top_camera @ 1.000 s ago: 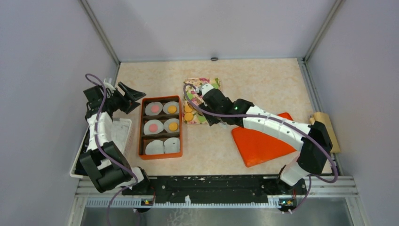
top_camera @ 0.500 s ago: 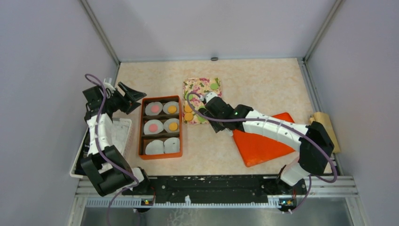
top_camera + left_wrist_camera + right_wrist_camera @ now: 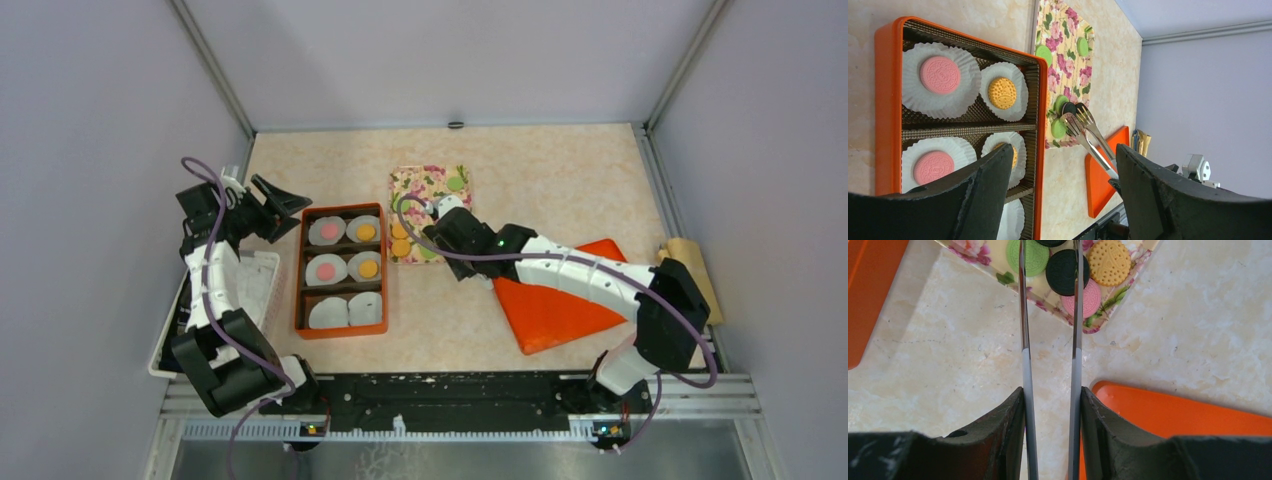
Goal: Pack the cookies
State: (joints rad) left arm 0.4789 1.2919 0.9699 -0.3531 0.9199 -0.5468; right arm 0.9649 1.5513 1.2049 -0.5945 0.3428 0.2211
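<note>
The cookies lie on a floral tray (image 3: 430,185): black (image 3: 1064,272), green (image 3: 1028,257), orange (image 3: 1109,262) and pink (image 3: 1088,297). My right gripper (image 3: 440,225) (image 3: 1050,400) is shut on metal tongs (image 3: 1024,340) (image 3: 1093,135), whose two arms straddle the black cookie at the tray's near end. An orange box (image 3: 298,270) (image 3: 882,100) holds white liners; a pink cookie (image 3: 939,75) and an orange one (image 3: 1002,93) sit in its far row, another pink and orange pair in the middle row. My left gripper (image 3: 275,205) (image 3: 1064,150) is open and empty, left of the box.
An orange lid (image 3: 555,300) (image 3: 1188,415) lies right of the box, under my right arm. A white basket (image 3: 255,285) sits at the left edge. A tan packet (image 3: 690,265) lies by the right wall. Two green cookies (image 3: 1082,46) sit at the tray's far end.
My right gripper and tongs have drawn back a little and come down slightly, uncovering more of the far green cookie. The left arm has not moved.
</note>
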